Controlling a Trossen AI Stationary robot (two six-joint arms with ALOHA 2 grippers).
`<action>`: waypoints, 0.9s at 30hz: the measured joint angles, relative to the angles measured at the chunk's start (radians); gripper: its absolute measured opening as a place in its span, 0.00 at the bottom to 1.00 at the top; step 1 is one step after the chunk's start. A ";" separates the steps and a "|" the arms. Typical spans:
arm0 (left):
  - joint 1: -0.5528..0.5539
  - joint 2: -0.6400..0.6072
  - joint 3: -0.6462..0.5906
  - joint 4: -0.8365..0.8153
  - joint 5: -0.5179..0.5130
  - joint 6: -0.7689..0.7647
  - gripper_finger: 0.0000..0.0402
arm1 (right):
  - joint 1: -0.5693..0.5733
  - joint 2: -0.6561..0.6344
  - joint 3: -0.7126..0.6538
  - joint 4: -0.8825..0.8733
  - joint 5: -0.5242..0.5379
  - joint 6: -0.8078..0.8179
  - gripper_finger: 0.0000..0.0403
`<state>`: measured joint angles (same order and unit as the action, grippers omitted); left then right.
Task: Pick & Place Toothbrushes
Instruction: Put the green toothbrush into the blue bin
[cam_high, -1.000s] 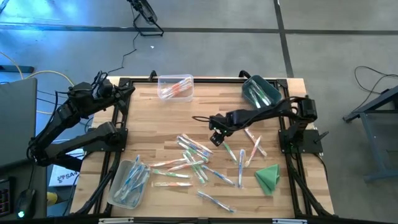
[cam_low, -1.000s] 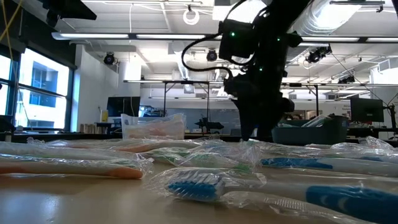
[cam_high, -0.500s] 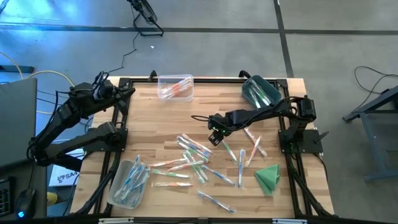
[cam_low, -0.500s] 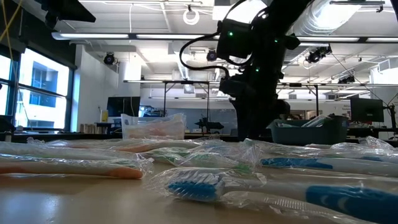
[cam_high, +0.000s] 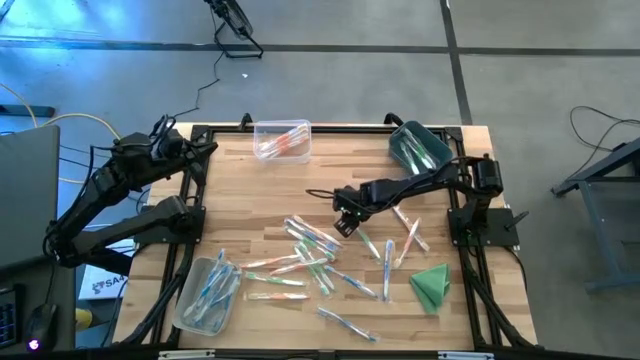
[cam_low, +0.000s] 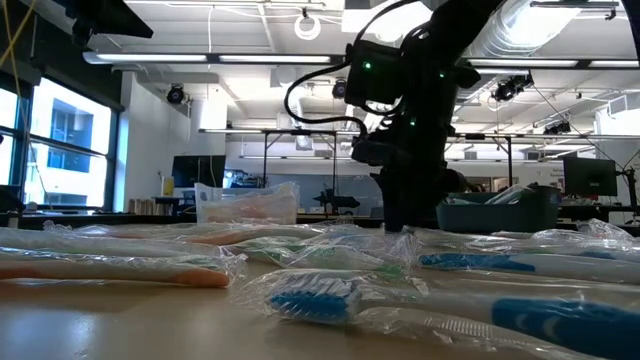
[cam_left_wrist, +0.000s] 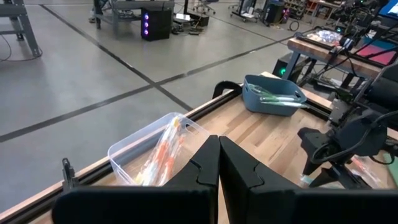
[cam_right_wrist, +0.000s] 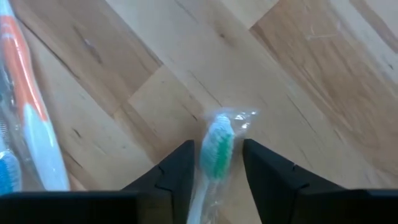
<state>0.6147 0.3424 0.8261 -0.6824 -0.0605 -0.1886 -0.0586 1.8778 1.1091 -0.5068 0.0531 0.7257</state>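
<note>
The toothbrushes (cam_high: 305, 255), each in a clear wrapper, lay scattered over the middle and near part of the wooden surface (cam_high: 250, 190). More of them lay in three bins: a clear bin (cam_high: 281, 139) with orange-accented brushes at the far edge, a teal bin (cam_high: 418, 146) with green ones at the far right corner, and a clear bin (cam_high: 208, 293) with blue ones at the near left corner. A folded green cloth (cam_high: 431, 284) sat near the right edge.

The right tool (cam_high: 343, 222) was down at the surface, at the far right side of the scattered pile. In its wrist view, its two fingers (cam_right_wrist: 176, 171) stood on either side of a green-bristled toothbrush (cam_right_wrist: 216, 149) in its wrapper, the head poking out between them over bare wood; the fingers were close beside it, but whether they were pressing on it I cannot tell. An orange-handled brush (cam_right_wrist: 25, 118) lay off to one side.

The left tool (cam_left_wrist: 218, 171) was held off the left edge of the surface, fingers together and holding nothing.
</note>
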 joint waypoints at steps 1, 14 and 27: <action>0.000 0.000 0.000 -0.001 0.000 0.000 0.00 | 0.000 0.000 0.000 -0.002 -0.001 -0.001 0.31; 0.000 0.000 0.000 -0.001 0.000 0.000 0.00 | -0.001 0.000 -0.001 0.003 -0.027 -0.070 0.06; 0.000 0.000 0.000 -0.001 0.000 0.000 0.00 | -0.044 -0.118 -0.002 0.088 -0.068 -0.123 0.02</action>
<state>0.6151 0.3424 0.8261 -0.6834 -0.0607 -0.1890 -0.1027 1.7599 1.1068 -0.4184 -0.0145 0.6029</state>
